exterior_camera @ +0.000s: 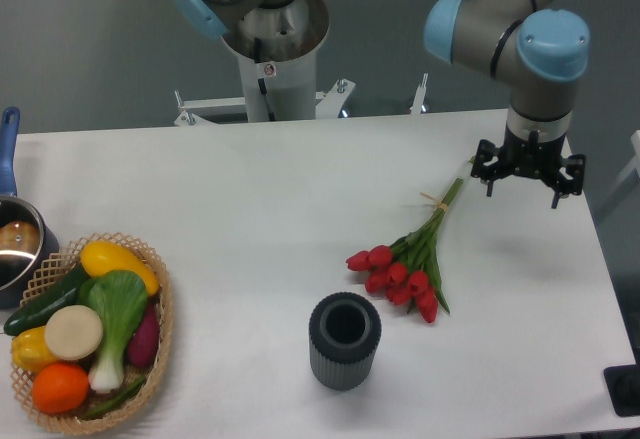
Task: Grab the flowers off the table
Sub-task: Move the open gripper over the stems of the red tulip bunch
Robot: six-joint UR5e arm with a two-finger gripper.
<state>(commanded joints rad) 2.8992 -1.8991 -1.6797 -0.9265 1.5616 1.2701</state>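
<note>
Tabletop scene, arm poised at right edge.
White table [260, 189] bare across its middle; arm bent down near right edge, wicker basket [160, 359] of vegetables at lower left, pan [15, 244] cropped at left. Gripper [527, 181] hangs spread wide, holding nothing, just beside stem tips. Flowers [410, 264] lie flat right of centre, blooms near dark ribbed cup [345, 341].
</note>
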